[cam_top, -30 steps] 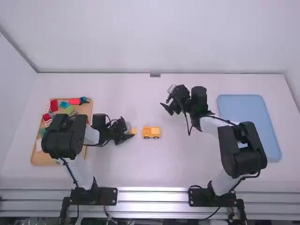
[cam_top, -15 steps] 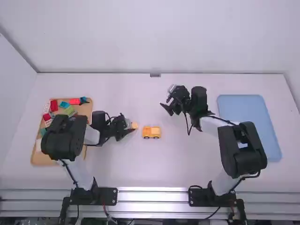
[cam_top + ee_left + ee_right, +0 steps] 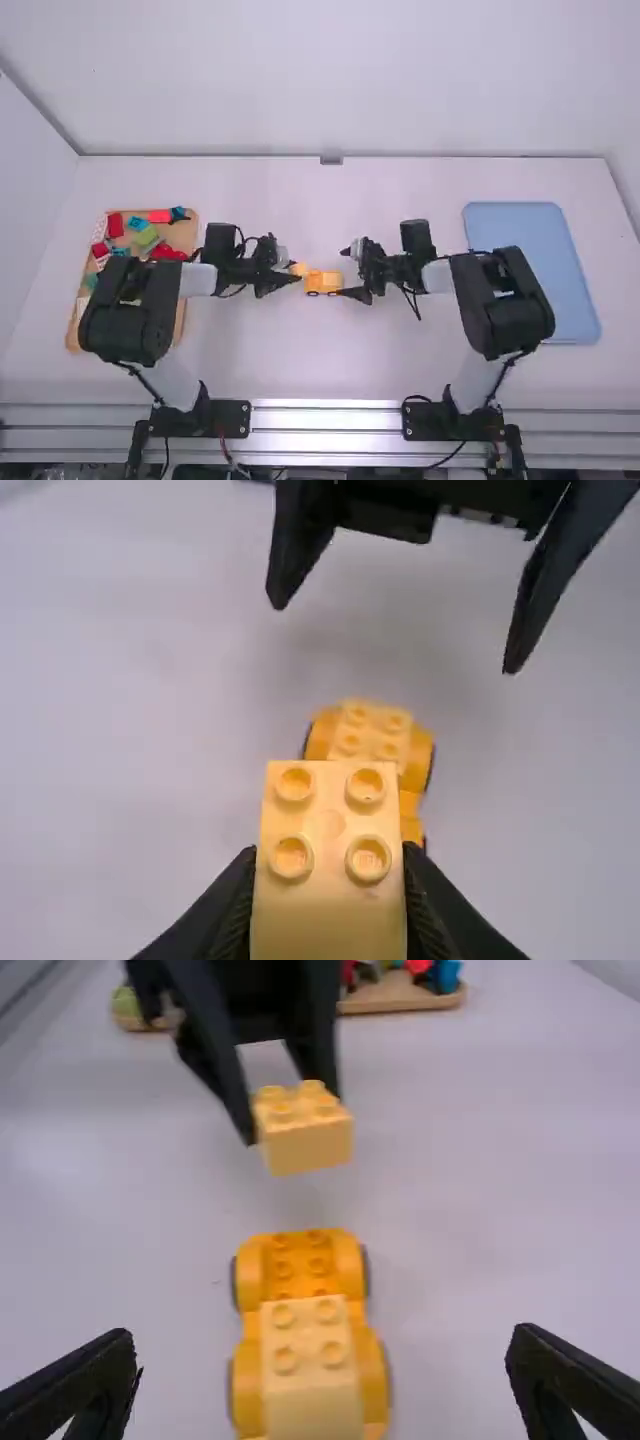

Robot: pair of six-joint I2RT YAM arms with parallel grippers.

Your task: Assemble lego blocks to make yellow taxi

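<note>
Your right arm (image 3: 505,300) has swung down beside the yellow-orange wheeled toy-brick chassis (image 3: 323,283) on the white counter (image 3: 320,370), and your left arm (image 3: 130,310) has edged closer. The right jaws stand wide apart, one finger to either side of the chassis; the left jaws grip a pale yellow studded plastic block (image 3: 330,920). That looks like preparation for you to steady the base while fitting this block beside the pale yellow block (image 3: 312,1390) already mounted. You'll find no readable writing.
</note>
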